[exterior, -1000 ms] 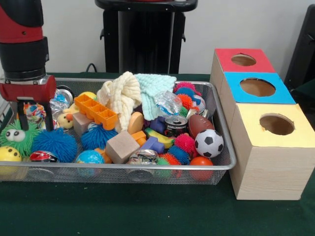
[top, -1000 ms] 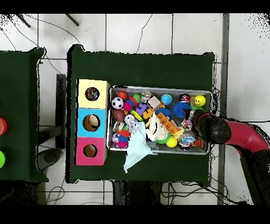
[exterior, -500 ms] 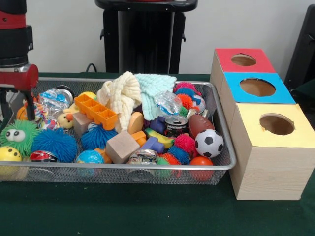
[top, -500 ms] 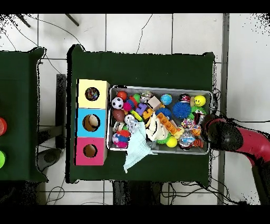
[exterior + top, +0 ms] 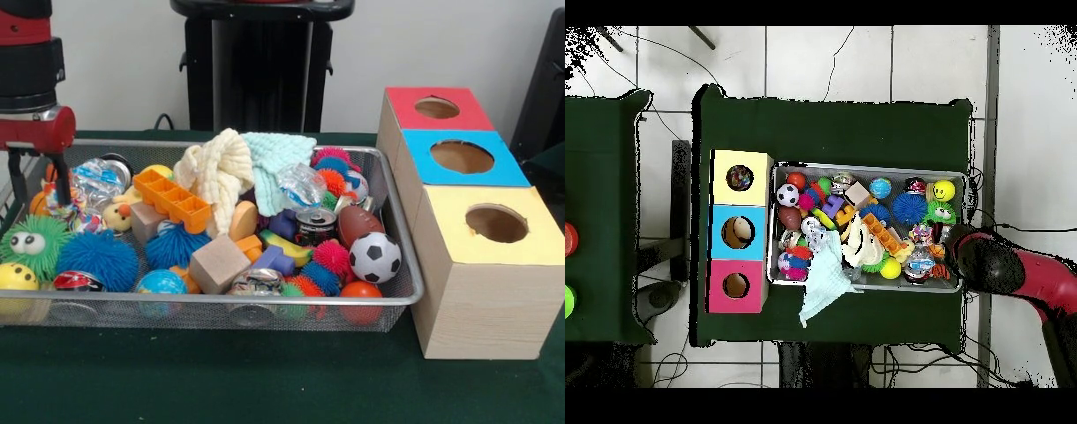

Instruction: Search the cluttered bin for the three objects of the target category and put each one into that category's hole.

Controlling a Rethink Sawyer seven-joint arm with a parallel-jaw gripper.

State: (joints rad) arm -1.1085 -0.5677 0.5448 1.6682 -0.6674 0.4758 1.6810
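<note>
The wire-mesh bin (image 5: 265, 300) is full of toys; it also shows in the overhead view (image 5: 865, 167). One multicoloured printed rag (image 5: 55, 198) lies at the bin's left end, among the toys (image 5: 921, 237). My gripper (image 5: 39, 196) hangs over that end with its two black fingers (image 5: 61, 181) spread apart, one close beside the rag. In the overhead view the gripper (image 5: 953, 245) sits at the bin's right end. Nothing is clamped between the fingers. The yellow-topped box's hole (image 5: 497, 223) is beside the bin (image 5: 739, 178), at the end away from my gripper. No other printed rags show.
A cream knitted cloth (image 5: 216, 172) and a mint-green knitted cloth (image 5: 275, 159) are heaped at the bin's back. Blue-topped (image 5: 462, 157) and red-topped (image 5: 437, 108) boxes stand behind the yellow one. A green furry ball (image 5: 33, 240), an orange tray (image 5: 172, 200) and a soccer ball (image 5: 374, 257) lie in the bin.
The gripper rose out of the toys and shifted toward the bin's end wall, then came back a little. The rag stays in the bin.
</note>
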